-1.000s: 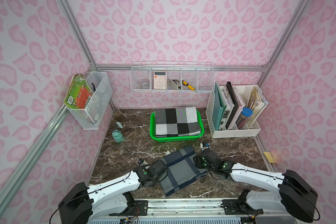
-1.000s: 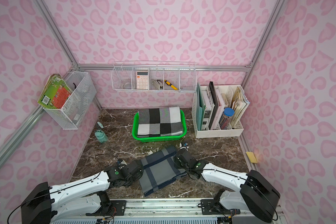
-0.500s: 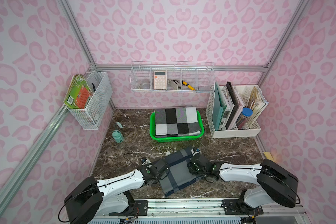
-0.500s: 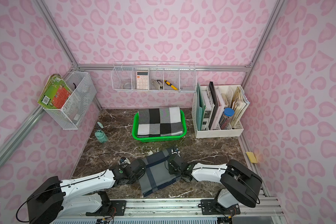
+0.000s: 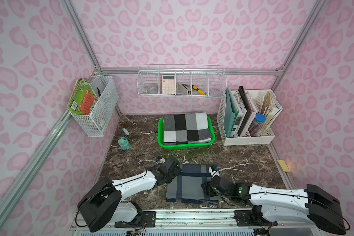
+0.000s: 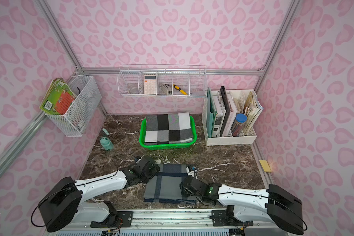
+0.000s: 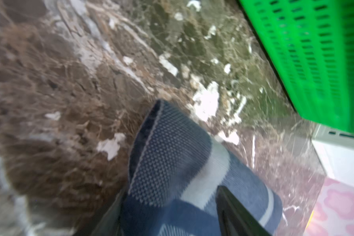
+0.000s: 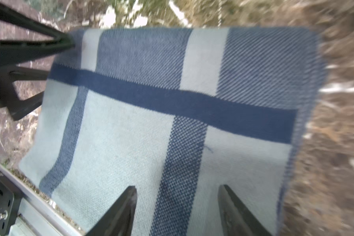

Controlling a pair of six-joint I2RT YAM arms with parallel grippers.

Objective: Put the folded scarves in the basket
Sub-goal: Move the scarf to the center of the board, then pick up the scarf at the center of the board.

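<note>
The blue-and-grey folded scarf (image 5: 190, 183) lies flat on the dark marble bench (image 5: 243, 163), near the front edge between the two arms, and it's not in the green basket (image 5: 212, 137) yet. The basket sits further back, well apart from the scarf, and already holds a black, white and grey checked cloth (image 5: 186, 127) (folded, filling most of it).

The left gripper (image 5: 175, 170) is at the scarf's far left corner. In the left wrist view its jaws sit apart on either side of the lifted corner (image 7: 172, 155), so spread around the fabric, but I can't tell if they're actually pinching it. The right gripper (image 5: 205, 187) is at the scarf's right edge; in the right wrist view its fingers (image 8: 119, 212) stand wide over the cloth with nothing between them.

Along the right there's a white file organizer (image 5: 247, 139) with folders, and a small teal jar (image 5: 124, 144) stands on the left of the bench
</note>
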